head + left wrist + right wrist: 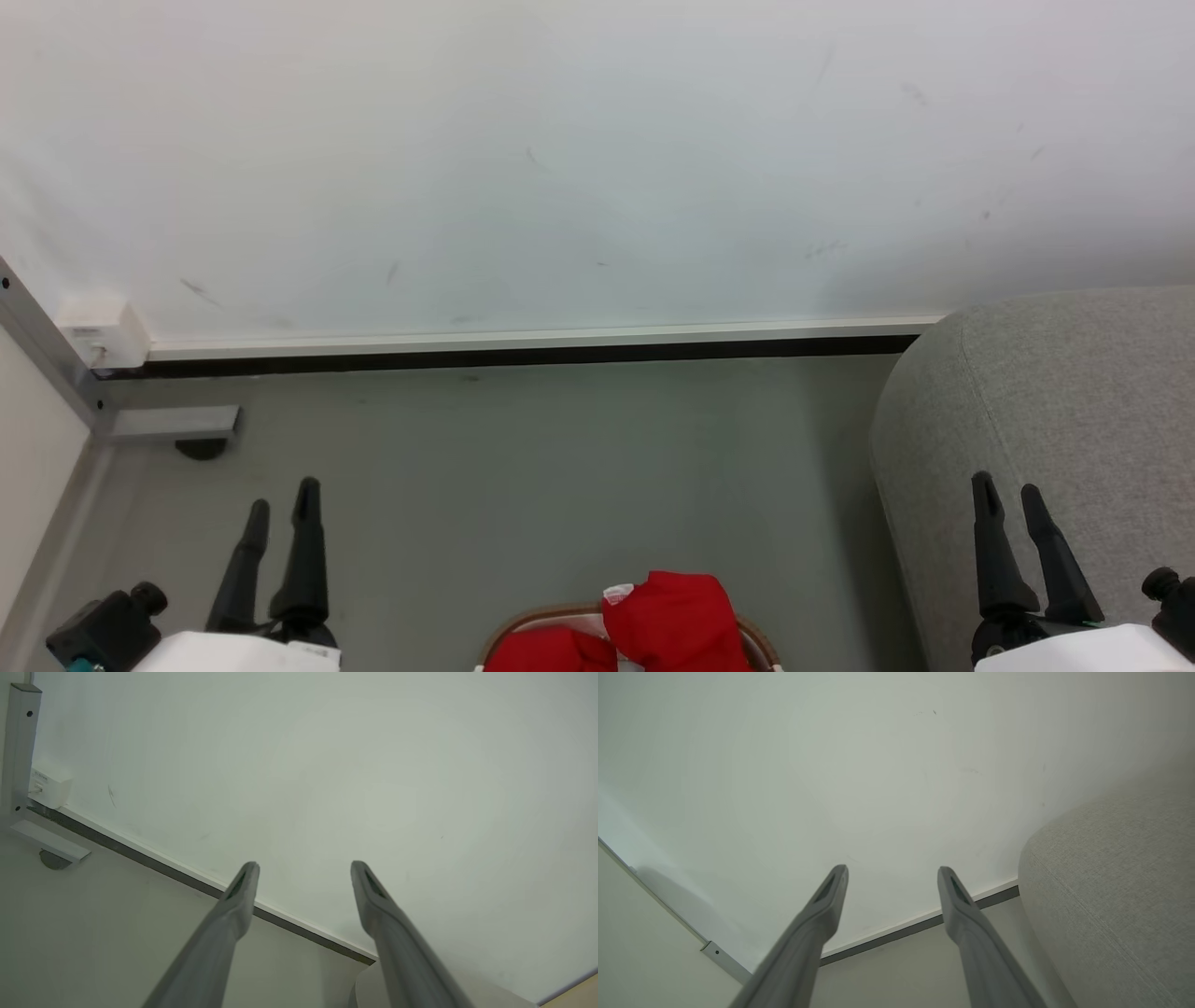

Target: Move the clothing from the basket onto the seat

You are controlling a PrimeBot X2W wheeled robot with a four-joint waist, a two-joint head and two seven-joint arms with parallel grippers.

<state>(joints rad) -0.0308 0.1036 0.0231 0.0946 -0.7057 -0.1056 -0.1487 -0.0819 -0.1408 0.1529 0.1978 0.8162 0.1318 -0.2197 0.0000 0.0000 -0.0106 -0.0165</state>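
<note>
Bright red clothing (670, 619) bulges out of the basket, whose tan rim (509, 627) peeks in at the bottom middle of the head view. The light-grey seat (1064, 411) fills the right side; its rounded corner (1111, 886) also appears in the right wrist view. My left gripper (282, 505) stands open at the lower left, well left of the basket, nothing between its fingers. My right gripper (1006, 497) is open at the lower right, in front of the seat's side. Both wrist views look past spread, empty fingertips (250, 870) (839, 873) at the wall.
A white wall with a dark baseboard (523, 355) runs across the back. A grey metal post and foot bracket (168, 422) with a small white box (105, 331) stand in the left corner. Grey floor (560, 476) lies between basket and wall.
</note>
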